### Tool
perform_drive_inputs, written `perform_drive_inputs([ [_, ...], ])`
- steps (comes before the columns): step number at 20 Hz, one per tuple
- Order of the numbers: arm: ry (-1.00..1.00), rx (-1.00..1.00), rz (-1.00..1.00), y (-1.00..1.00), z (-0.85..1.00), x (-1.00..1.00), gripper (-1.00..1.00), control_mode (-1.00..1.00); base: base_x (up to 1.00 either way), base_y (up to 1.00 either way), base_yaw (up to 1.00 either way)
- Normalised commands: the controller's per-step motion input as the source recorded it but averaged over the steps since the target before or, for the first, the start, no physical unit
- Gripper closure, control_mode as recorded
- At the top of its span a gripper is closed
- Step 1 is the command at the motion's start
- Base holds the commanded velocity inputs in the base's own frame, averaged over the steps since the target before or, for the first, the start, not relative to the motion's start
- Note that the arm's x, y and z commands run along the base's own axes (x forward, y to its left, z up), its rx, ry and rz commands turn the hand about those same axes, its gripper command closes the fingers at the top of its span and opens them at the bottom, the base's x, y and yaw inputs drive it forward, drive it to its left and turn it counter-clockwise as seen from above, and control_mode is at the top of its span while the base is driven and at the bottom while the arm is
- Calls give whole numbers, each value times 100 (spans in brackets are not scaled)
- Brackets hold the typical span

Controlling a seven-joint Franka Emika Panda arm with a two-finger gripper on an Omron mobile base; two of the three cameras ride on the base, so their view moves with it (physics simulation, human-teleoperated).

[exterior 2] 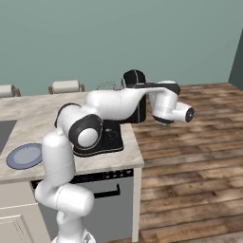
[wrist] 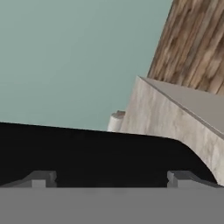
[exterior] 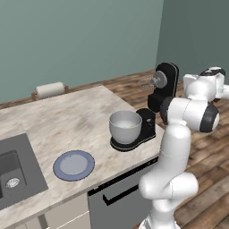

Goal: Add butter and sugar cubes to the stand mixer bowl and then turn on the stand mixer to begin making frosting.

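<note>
Left base view: mixer [exterior: 157, 96] stood at the counter's [exterior: 67, 120] right edge, head tilted back, whisk [exterior: 146, 83] raised clear of the bowl [exterior: 125, 126]. Bowl sat on the mixer's black base; I saw a faint yellow patch inside, probably the butter, but could not confirm the sugar cubes. The blue-grey plate [exterior: 74, 164] to the left carried nothing. I judged the adding steps done and the switch-on step in hand. My arm reached round behind the mixer. In the hand view the fingers [wrist: 111, 179] stood wide apart, holding nothing, with the glossy black mixer body [wrist: 96, 153] close in front. Next move, as I saw it: push the mixer's raised head down towards the bowl; I could not make out the control.
</note>
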Motion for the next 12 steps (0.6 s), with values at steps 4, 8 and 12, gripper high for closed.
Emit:
perform_drive_inputs([
  [4,0,-11,23,100,-16,26,-100,-100,0,0,0],
  [8,0,-16,19,100,-15,20,-100,-100,0,0,0],
  [12,0,-22,16,100,-18,4,-100,-100,0,0,0],
])
